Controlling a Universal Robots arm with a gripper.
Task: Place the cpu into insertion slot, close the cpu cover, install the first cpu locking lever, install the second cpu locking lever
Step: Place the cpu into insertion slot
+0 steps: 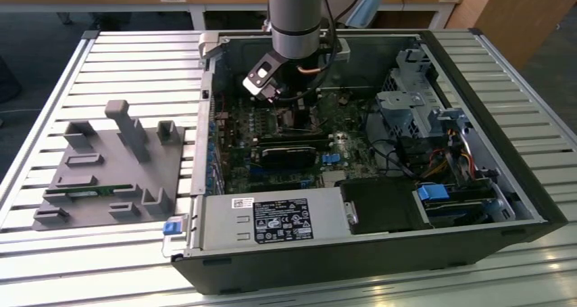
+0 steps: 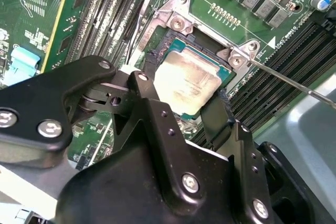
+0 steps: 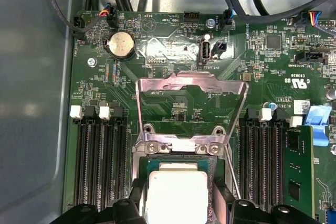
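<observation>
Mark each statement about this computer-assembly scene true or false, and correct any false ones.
1. The cpu cover lies closed over the cpu. False: it stands open, swung back from the insertion slot.
2. The gripper is right at the cpu. True.
3. The grey fixture sits to the exterior view's right of the computer case. False: it is to the left.
4. A round coin battery sits on the green board. True.
</observation>
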